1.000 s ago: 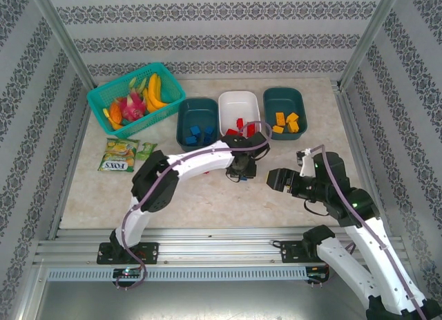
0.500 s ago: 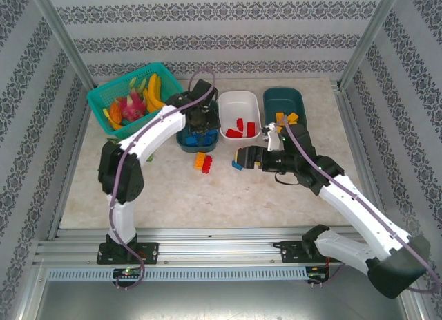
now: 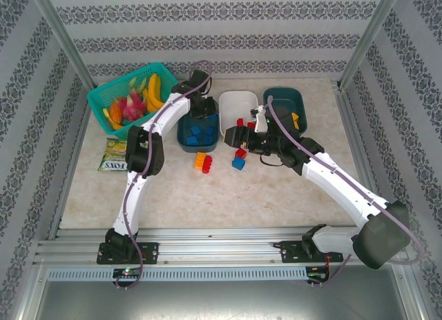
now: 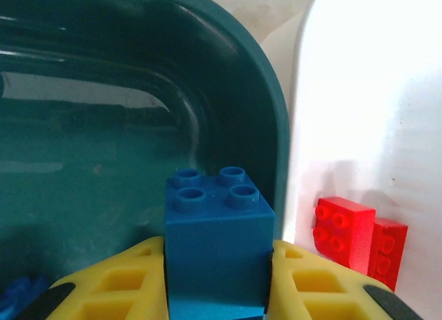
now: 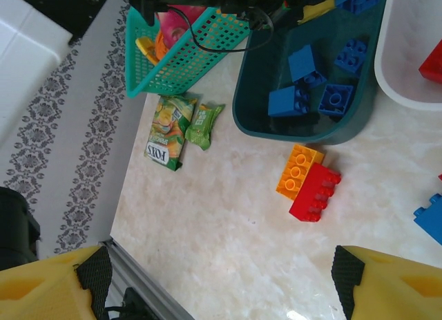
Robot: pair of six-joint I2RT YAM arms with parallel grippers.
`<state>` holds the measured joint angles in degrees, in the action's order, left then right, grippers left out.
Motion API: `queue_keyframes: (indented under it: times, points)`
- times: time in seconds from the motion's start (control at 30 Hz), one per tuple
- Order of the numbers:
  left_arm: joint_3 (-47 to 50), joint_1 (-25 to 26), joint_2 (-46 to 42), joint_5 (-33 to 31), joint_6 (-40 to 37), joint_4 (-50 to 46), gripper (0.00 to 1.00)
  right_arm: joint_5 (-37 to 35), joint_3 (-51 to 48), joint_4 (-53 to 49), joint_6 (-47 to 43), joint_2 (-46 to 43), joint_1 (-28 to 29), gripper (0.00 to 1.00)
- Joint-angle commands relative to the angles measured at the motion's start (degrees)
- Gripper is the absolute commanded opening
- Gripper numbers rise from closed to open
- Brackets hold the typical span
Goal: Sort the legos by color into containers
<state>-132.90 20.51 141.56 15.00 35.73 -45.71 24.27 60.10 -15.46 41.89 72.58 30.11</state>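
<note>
My left gripper [image 3: 202, 111] [image 4: 217, 265] is shut on a blue lego [image 4: 217, 244] and holds it over the left dark teal tray [image 3: 186, 142] [image 4: 103, 126], where other blue legos [image 3: 200, 132] [image 5: 307, 85] lie. The white tray [image 3: 238, 99] [image 4: 373, 92] holds red legos [image 4: 345, 227], and the right dark teal tray [image 3: 280, 95] holds orange ones. My right gripper [image 3: 229, 135] [image 5: 221, 278] hangs open above the table before the white tray. An orange lego [image 5: 297, 169] joined to a red lego [image 5: 315, 192] lies loose, with red and blue legos [image 3: 239, 158] nearby.
A bright teal mesh basket [image 3: 103, 99] [image 5: 186, 50] with toy fruit stands at the back left. Two snack packets [image 3: 119, 155] [image 5: 169, 130] lie in front of it. Metal rails run along the table's near edge and sides.
My left arm lifted a blue lego from the table's middle and carried it back over the left teal tray. My right arm swung left and back toward the white tray.
</note>
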Motion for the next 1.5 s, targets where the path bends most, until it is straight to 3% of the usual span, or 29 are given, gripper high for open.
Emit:
queue_keyframes:
  times: [0.0,0.3,0.57,0.77,1.03,1.2,1.47]
  points:
    - [-2.36,-0.50,1.66,1.90,-1.47,-1.68,0.30,-1.20,1.00,2.56,0.37,1.40,-0.41,0.85]
    - [-2.20,-0.81,3.37,2.90,-1.75,-2.96,0.32,-6.78,-1.15,12.92,-0.39,3.27,0.61,0.87]
    - [-2.04,-1.08,0.94,0.18,-1.45,-5.63,0.58,-10.83,2.78,9.55,-5.61,6.13,2.90,0.87]
    - [-0.22,-1.16,-6.29,-1.66,-0.14,-6.16,0.67,-17.94,4.33,1.12,-11.63,5.83,5.98,0.87]
    - [17.07,-1.22,-27.05,-5.19,1.87,-2.72,0.70,-27.66,6.61,-7.79,-13.60,9.16,13.55,0.84]
    - [37.50,-1.25,-45.74,-7.25,4.31,0.90,0.70,-32.13,10.04,-11.38,-12.02,13.72,17.82,0.81]
    - [68.99,-1.24,-76.71,-8.67,9.89,4.22,0.69,-32.50,13.09,-11.21,-9.16,21.19,22.51,0.77]
